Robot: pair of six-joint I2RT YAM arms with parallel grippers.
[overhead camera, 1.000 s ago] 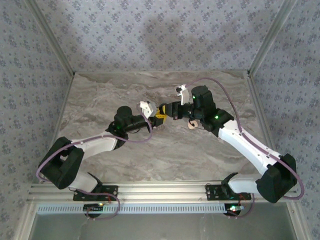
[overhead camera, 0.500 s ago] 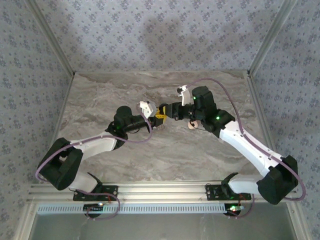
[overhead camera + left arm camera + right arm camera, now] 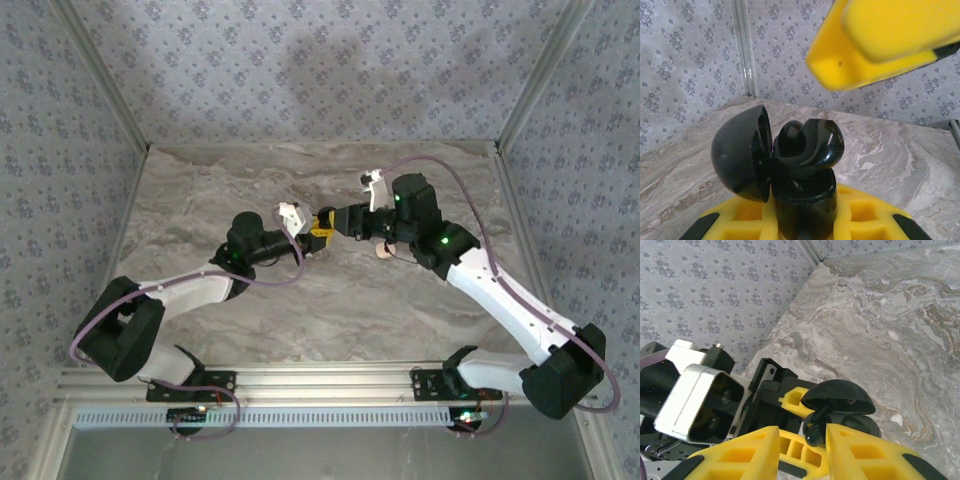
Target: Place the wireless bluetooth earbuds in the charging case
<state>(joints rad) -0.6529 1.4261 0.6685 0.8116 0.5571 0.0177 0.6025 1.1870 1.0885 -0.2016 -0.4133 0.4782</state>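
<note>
The black charging case (image 3: 802, 200) is held above the table with its lid (image 3: 737, 150) swung open to the left, and my left gripper (image 3: 802, 222) is shut on its base. A glossy black earbud (image 3: 810, 142) sits in the top of the case. In the right wrist view the same earbud (image 3: 817, 432) pokes out under the lid (image 3: 837, 397). It lies between the parted yellow fingers (image 3: 740, 455) of my right gripper (image 3: 802, 432), close to the right one. From above, the left gripper (image 3: 318, 230) and right gripper (image 3: 337, 219) meet tip to tip at mid-table.
A small pale round object (image 3: 383, 251) lies on the marble table (image 3: 250, 180) just below the right wrist. Patterned walls and metal corner posts (image 3: 100, 80) enclose the table. My left wrist camera housing (image 3: 700, 400) sits close in front of the right fingers.
My right gripper's jaws have parted and the right arm has drawn slightly back to the right. The left arm and the case have stayed put.
</note>
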